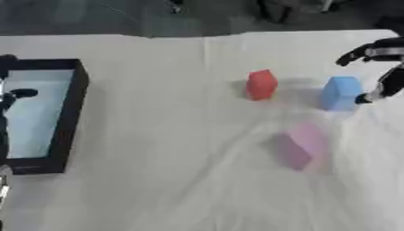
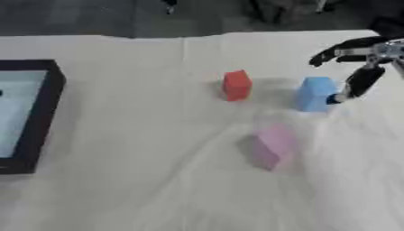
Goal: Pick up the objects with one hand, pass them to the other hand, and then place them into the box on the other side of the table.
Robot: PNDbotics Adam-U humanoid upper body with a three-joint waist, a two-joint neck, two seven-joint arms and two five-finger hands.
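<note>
Three blocks stand on the white cloth: a red block (image 1: 261,84) mid-table, a blue block (image 2: 316,94) to its right, and a pink block (image 2: 273,146) nearer me. My right hand (image 2: 359,67) hangs just right of the blue block, fingers spread; one fingertip (image 2: 339,99) reaches the block's right side. The black-walled box (image 1: 72,103) with a pale blue floor lies at the left edge. My left hand (image 1: 11,98) shows over the box at the far left edge, mostly cut off.
The table's far edge runs along the top, with dark floor and dark objects beyond it. White cloth stretches between the box and the blocks.
</note>
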